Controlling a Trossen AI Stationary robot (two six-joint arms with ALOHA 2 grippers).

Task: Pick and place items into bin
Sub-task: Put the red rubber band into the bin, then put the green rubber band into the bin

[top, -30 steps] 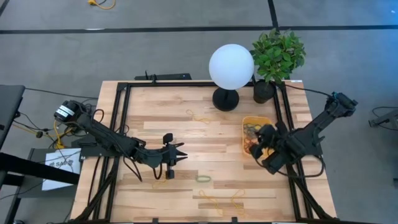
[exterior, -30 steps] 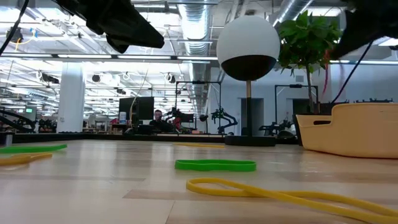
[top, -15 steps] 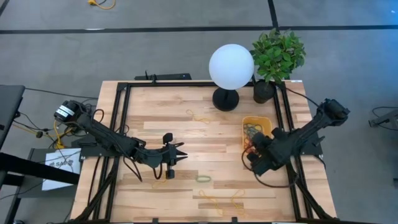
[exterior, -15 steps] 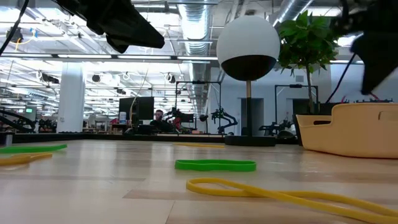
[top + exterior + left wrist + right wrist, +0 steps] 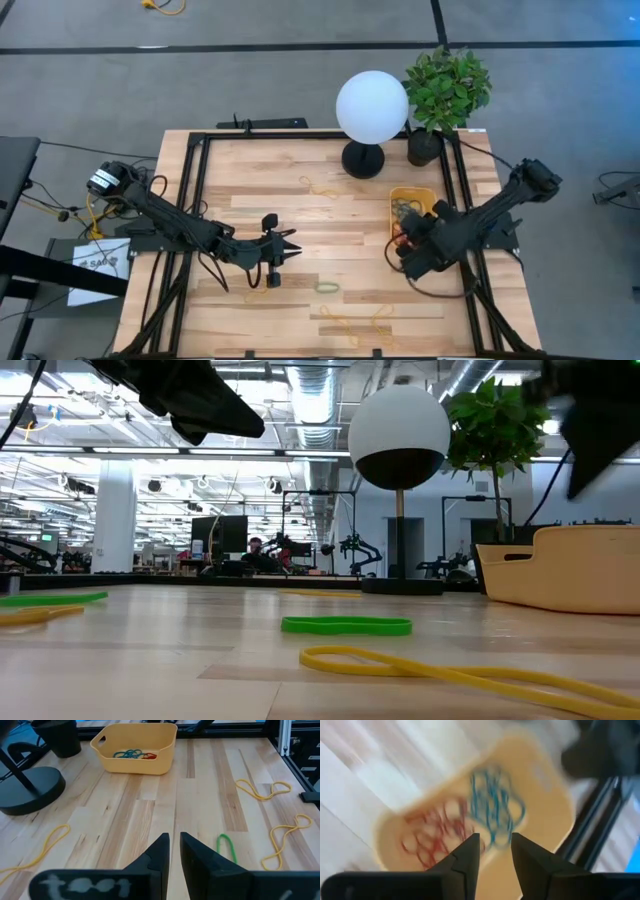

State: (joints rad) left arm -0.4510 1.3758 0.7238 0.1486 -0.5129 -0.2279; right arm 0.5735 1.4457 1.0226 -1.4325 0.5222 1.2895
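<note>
Rubber bands (image 5: 490,815), red and blue, are lying in the yellow bin (image 5: 413,197) now: my right gripper (image 5: 493,851) is opening above it, empty, after shutting a moment ago. My left gripper (image 5: 173,851), fingers nearly together, is waiting near the green band (image 5: 226,846) on the counter (image 5: 300,215).

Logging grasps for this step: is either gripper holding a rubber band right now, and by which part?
Nothing is held. The right gripper is open above the yellow bin, with nothing between its fingers; the left gripper hovers empty over the table.

Bin (image 5: 412,196) at the table's (image 5: 250,180) right side, rubber bands (image 5: 134,754) inside. Lamp (image 5: 371,108) and potted plant (image 5: 446,86) behind it. More rubber bands (image 5: 355,324) along the front edge.
</note>
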